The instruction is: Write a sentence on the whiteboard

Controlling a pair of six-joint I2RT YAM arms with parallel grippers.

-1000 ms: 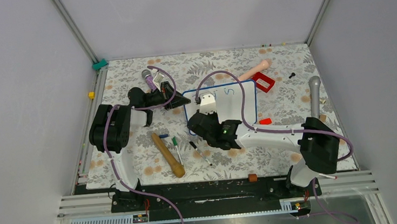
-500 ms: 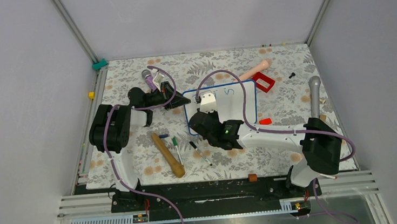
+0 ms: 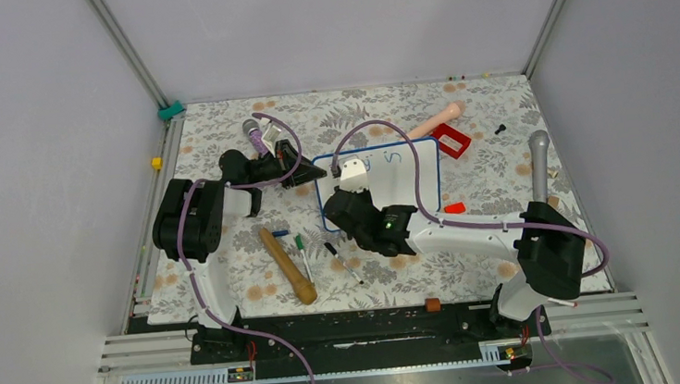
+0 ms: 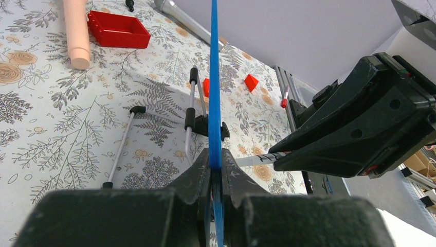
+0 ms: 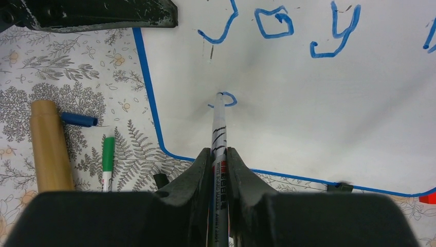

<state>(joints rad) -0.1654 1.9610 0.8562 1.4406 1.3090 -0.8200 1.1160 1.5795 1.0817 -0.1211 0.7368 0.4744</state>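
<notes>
The whiteboard [image 3: 400, 182] stands on the floral mat, blue-framed, with black feet. My left gripper [image 3: 309, 178] is shut on its left edge; in the left wrist view the blue frame [image 4: 214, 82] runs straight up from between my jaws. My right gripper [image 5: 219, 154] is shut on a whiteboard marker [image 5: 218, 128], its tip touching the board [image 5: 308, 103] at a small blue loop. The sentence [image 5: 277, 25] shows "Joy" in blue on the top line, with another stroke at the right edge. In the top view the right gripper [image 3: 351, 183] covers the board's left part.
A wooden pestle [image 3: 287, 265], a green marker [image 3: 302, 251], a blue cap [image 5: 78, 119] and a black pen [image 3: 340, 259] lie left of and below the board. A red box [image 3: 451, 140], a pink rod [image 3: 437, 120] and a grey cylinder [image 3: 538, 163] lie right of it.
The right gripper has shifted slightly up and left along the board with the marker. The left arm and the board have not moved.
</notes>
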